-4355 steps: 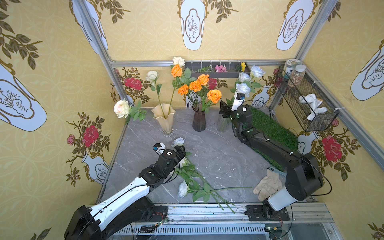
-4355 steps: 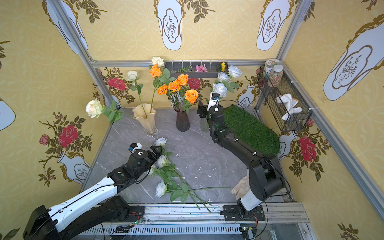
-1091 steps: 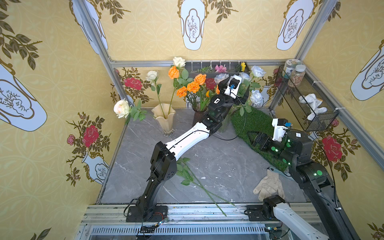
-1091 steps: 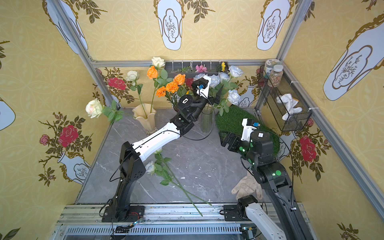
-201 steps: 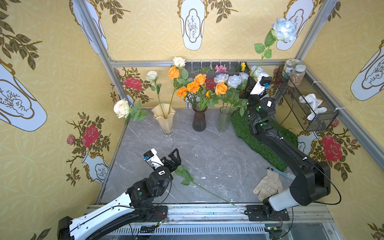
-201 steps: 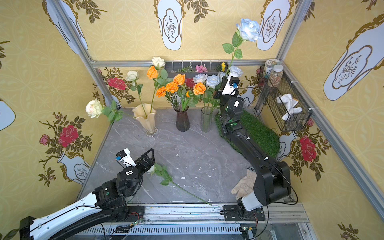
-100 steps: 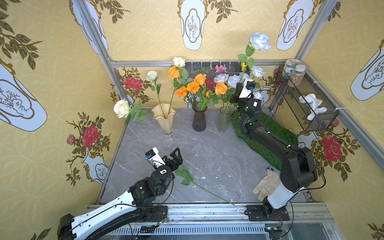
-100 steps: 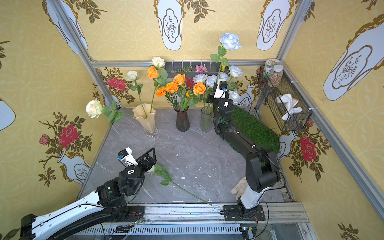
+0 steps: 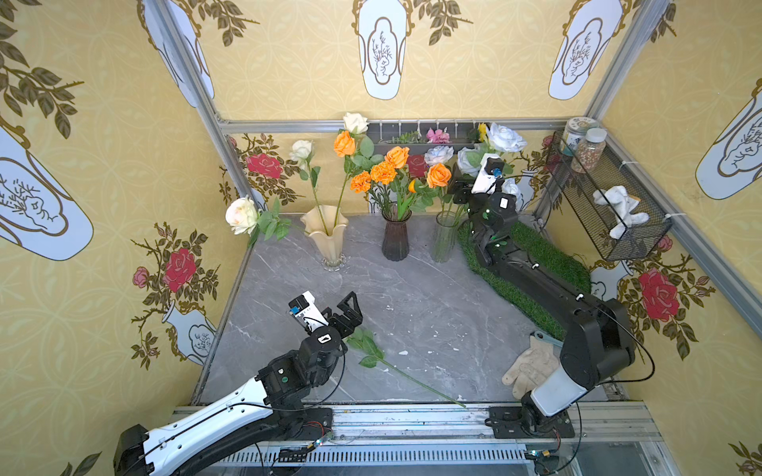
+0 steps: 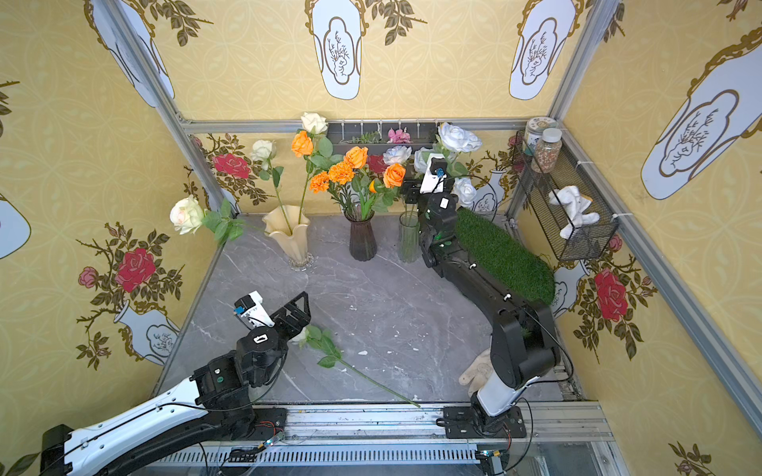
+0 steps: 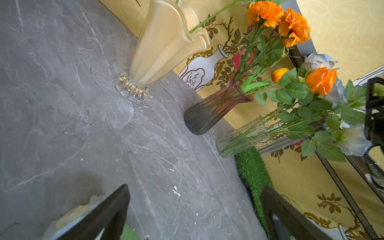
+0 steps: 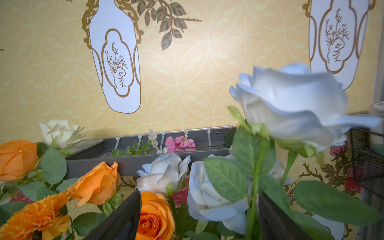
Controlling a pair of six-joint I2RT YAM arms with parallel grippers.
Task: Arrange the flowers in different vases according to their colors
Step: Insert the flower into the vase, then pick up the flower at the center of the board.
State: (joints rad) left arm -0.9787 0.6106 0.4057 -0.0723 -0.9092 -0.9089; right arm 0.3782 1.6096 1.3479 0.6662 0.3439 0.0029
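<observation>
right wrist view: right jaws spread around pale blue rose point(image 12: 291, 104) stem by glass vase point(image 9: 444, 243); left jaws wide apart over cream rose point(image 11: 79, 207) on tabletop point(image 9: 412, 296).

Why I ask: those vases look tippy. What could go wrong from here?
The right gripper, jaws open, straddles the pale blue rose stem above the clear vase; pulling back may snag leaves and tip it.
The left gripper hovers open by the cream rose bloom; closing could crush petals.
</observation>
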